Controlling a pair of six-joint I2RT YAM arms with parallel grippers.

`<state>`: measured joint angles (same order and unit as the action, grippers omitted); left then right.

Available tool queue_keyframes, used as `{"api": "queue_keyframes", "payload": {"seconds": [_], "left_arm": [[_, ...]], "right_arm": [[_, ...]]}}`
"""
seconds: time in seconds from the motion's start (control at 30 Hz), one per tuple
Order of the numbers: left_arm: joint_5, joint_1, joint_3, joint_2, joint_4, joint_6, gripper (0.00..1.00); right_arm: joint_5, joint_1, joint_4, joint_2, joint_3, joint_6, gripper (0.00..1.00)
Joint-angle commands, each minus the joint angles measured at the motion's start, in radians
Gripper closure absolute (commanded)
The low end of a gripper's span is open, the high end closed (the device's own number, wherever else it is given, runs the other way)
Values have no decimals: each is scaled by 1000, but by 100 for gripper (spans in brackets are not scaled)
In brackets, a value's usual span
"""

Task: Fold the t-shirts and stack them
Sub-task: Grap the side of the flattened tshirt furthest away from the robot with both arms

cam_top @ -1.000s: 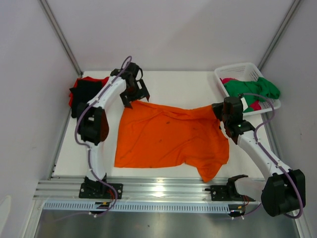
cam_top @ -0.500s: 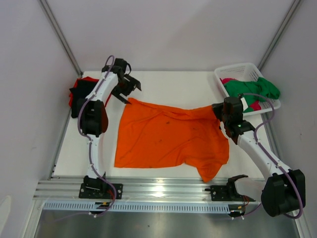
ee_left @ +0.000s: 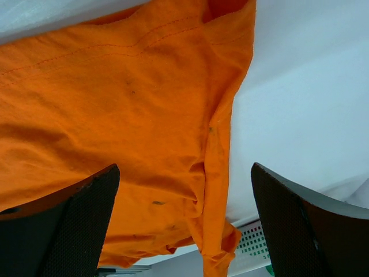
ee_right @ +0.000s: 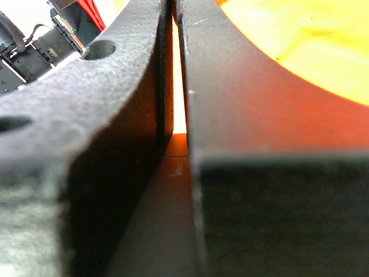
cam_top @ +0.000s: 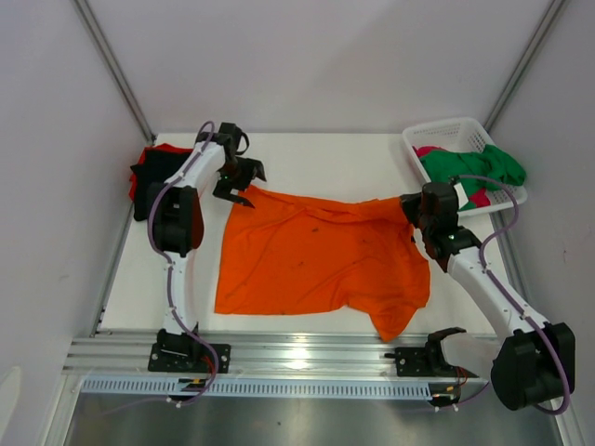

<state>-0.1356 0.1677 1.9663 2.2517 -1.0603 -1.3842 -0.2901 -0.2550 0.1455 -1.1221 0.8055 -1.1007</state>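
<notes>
The orange t-shirt (cam_top: 316, 260) lies spread across the middle of the white table (cam_top: 325, 158), mostly flat. Some wrinkles run along its far edge, and one sleeve trails off toward 5 o'clock, near the front rail.

The left gripper (cam_top: 240, 186) hangs over the shirt's 11 o'clock corner with its jaws wide apart. From its wrist camera the two dark fingers (ee_left: 69, 225) frame the cloth below, and nothing sits between them.

The right gripper (cam_top: 412, 216) is at the shirt's 2 o'clock corner, where the cloth bunches up toward it. Its fingers (ee_right: 115, 115) are pressed together, and the wrist view shows only a thin orange sliver in the seam, so it looks pinched onto that corner of the orange shirt.

At 10 o'clock on the table, against the left wall, a black t-shirt (cam_top: 153, 177) sits on a red t-shirt (cam_top: 167, 149) whose edges peek out. At 2 o'clock a white lattice basket (cam_top: 446, 127) holds a crumpled green t-shirt (cam_top: 474, 165) that spills over its right rim. A pink t-shirt (cam_top: 429, 150) shows beneath the green one.
</notes>
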Motion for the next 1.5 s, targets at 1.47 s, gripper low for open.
{"api": "queue_keyframes", "payload": {"seconds": [1.47], "left_arm": [[51,-11,149,149,19,-150,41]], "right_arm": [[-84,25,135,65,126,73,100]]}}
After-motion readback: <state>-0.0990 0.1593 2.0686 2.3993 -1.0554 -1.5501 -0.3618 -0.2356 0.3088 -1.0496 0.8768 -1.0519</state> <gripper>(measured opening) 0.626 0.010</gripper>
